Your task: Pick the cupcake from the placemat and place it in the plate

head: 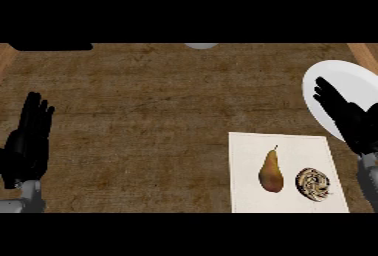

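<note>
- The cupcake is lying on the placemat, in that mat's lower right part, seen from above as a round swirl of brown and cream.
- A pear is lying just to the left of the cupcake on the same mat, stem pointing up the view; the two are close but not touching.
- The placemat is showing as a pale rectangle at the lower right of the wooden counter; no writing, label or brand is showing on it or on anything else in view.
- The white plate is sitting at the counter's right edge, above and to the right of the placemat, partly cut off by the view's border.
- The right hand is hovering over the plate's lower part with its fingers straight and spread, grasping nothing; it is apart from the cupcake, which is lying below it.
- The left hand is resting at the view's left edge, fingers straight and pointing up the view, released and holding nothing.
- A small pale rounded shape is peeking in at the top edge of the counter; what it is cannot be told.
</note>
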